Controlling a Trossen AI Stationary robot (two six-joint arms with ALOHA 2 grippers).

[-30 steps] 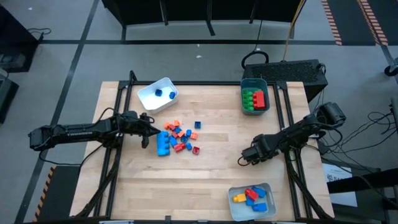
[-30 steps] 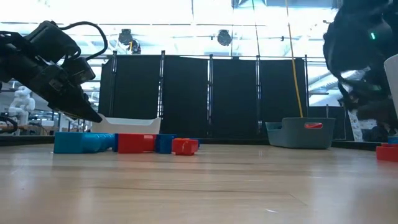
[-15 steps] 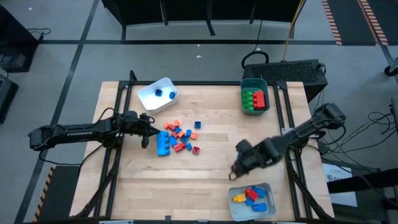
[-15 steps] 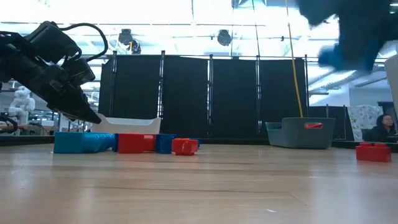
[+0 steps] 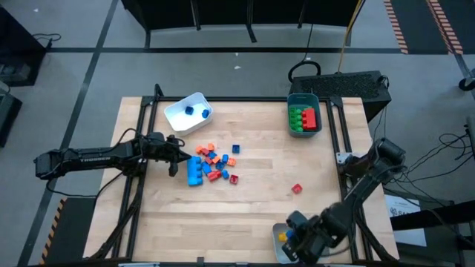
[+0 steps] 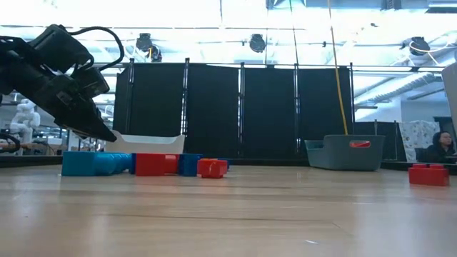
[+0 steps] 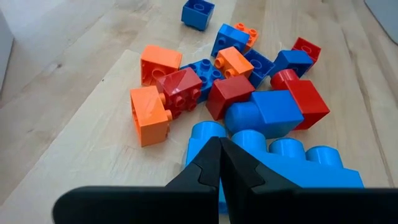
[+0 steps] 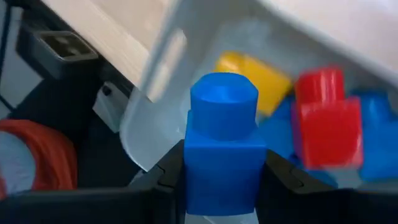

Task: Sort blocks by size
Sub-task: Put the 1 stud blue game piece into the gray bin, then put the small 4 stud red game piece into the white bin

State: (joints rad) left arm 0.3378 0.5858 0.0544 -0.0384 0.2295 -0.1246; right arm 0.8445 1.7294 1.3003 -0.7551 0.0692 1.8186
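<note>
We see the right pincer [image 5: 297, 239] low over the pale tray [image 5: 320, 222] at the worktop's [image 5: 252, 215] five o'clock corner, grasping a blue block [image 8: 222, 140] between its fingers [image 8: 283, 180]. In the right wrist view that block stands stud-up, with a yellow block [image 8: 255, 73] and a red block [image 8: 324, 118] lying in the tray just past it, among more blue pieces.

Our left pincer [image 5: 175, 153] sits at about nine o'clock on the worktop, clenched with its tips pressed together and nothing between them. Its point rests just beside the long light-blue block [image 7: 280, 158] at the near edge of the loose pile [image 5: 214, 163]. We make out that pile left of the worktop's centre: orange, red and blue blocks lying close together, several touching, with one small dark-blue block [image 7: 198, 12] set apart at the far side.

A single small red block [image 5: 296, 188] lies alone toward four o'clock, well apart from the pile and from the trays.

At eleven o'clock we see a white tray [image 5: 178, 111] with two small blue blocks [image 5: 196, 112] in it. At one o'clock the teal tray [image 5: 303, 97] holds green blocks [image 5: 297, 117] beside red ones [image 5: 310, 117].

In the low view the left arm [image 6: 57, 78] hangs over the pile, and a person [image 6: 437, 146] sits in the room beyond.
</note>
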